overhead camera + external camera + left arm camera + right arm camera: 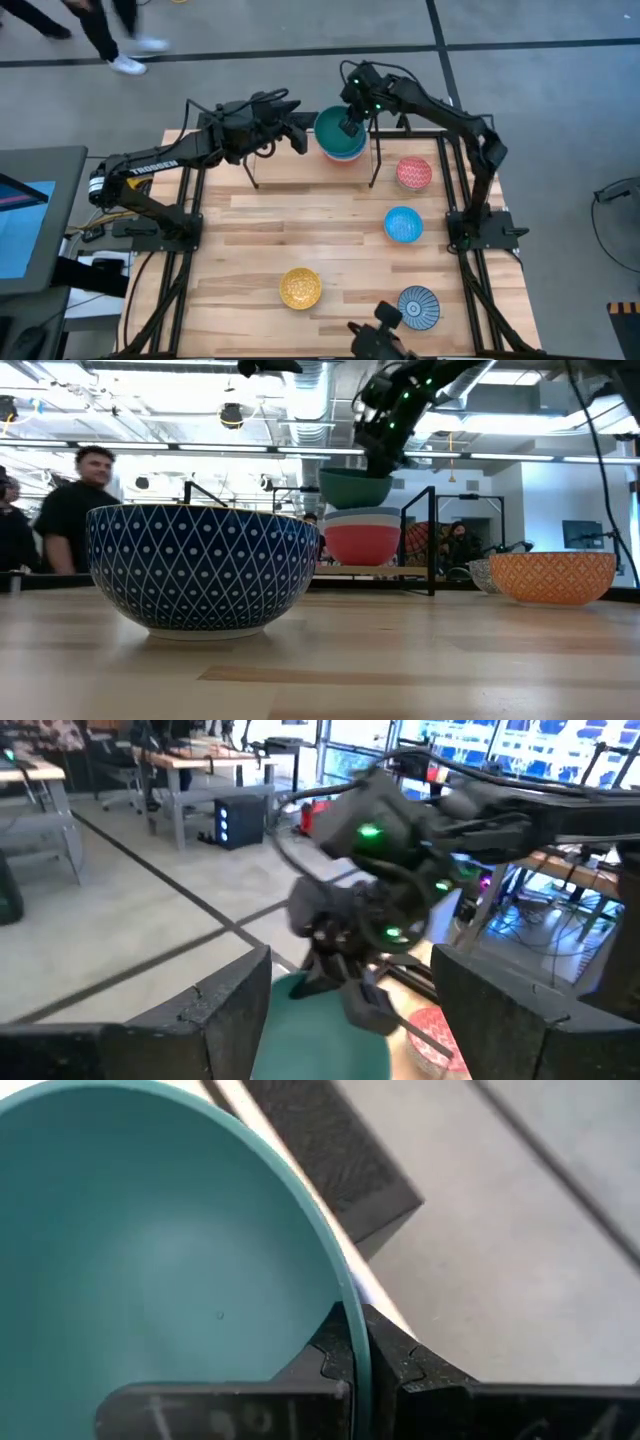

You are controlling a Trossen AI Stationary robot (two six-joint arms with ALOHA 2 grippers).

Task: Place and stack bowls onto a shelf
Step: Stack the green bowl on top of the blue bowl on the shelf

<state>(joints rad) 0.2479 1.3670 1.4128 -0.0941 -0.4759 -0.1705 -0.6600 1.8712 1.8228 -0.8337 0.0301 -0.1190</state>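
A teal bowl [333, 128] sits in my right gripper [350, 127] directly over a stack of bowls [362, 536] (light blue on white on red-orange) that stands on the shelf [300, 167] at the table's far edge. In the low view the teal bowl [355, 488] is slightly tilted, its base just above the stack; whether they touch I cannot tell. My left gripper [298, 136] hovers open just left of the stack, touching nothing. In the left wrist view its fingers [225, 1020] frame the teal bowl [320, 1035]. My right gripper pinches the teal bowl's rim [352, 1342] on its right-hand side, one finger [230, 1405] inside the bowl and one [420, 1370] outside. The fingers come from above, pointing down. The bowl is upright, slightly tilted, right over the stack.
Four bowls rest on the tabletop: pink-red patterned [414, 173], blue [403, 224], yellow patterned [300, 288] and blue-white striped [418, 306]. The shelf's black wire legs [375, 165] stand beside the stack. People move about beyond the far edge [75, 510]. A monitor [30, 215] stands at left.
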